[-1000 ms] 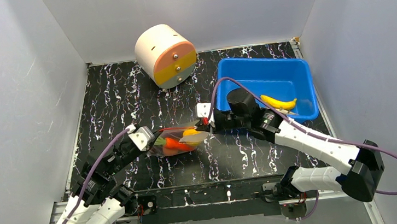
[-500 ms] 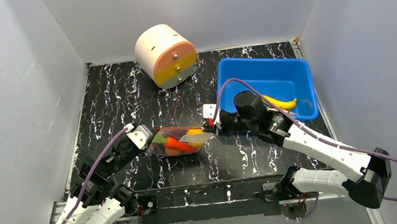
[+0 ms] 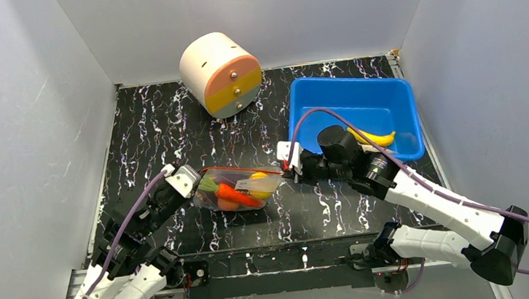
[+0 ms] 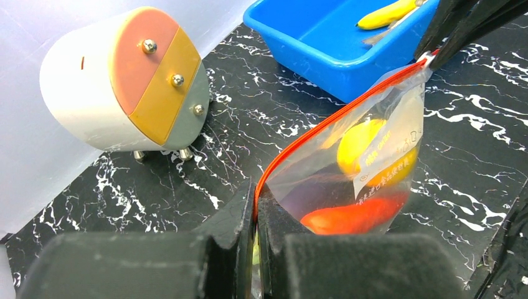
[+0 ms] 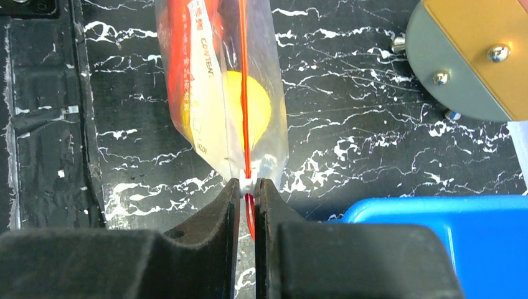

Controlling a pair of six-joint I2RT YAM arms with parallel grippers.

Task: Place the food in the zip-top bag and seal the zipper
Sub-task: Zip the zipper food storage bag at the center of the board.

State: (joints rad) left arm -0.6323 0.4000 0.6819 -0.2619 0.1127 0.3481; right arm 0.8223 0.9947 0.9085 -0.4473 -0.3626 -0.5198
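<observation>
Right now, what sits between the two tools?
The zip-top bag, food inside, spans from the left tool to the right tool, each shut on an end of its zipper. Top view.

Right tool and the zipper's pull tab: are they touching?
Touching. The right wrist view shows the right tool pinching the tab at the end of the zipper.

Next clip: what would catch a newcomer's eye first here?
A clear zip-top bag of bright toy food is stretched across the table's middle, the left gripper and right gripper each pinching one end of its red-orange zipper. Behind it stand a cream-and-orange cylinder at the back wall and a blue bin on the right, a yellow banana lying in it.
</observation>
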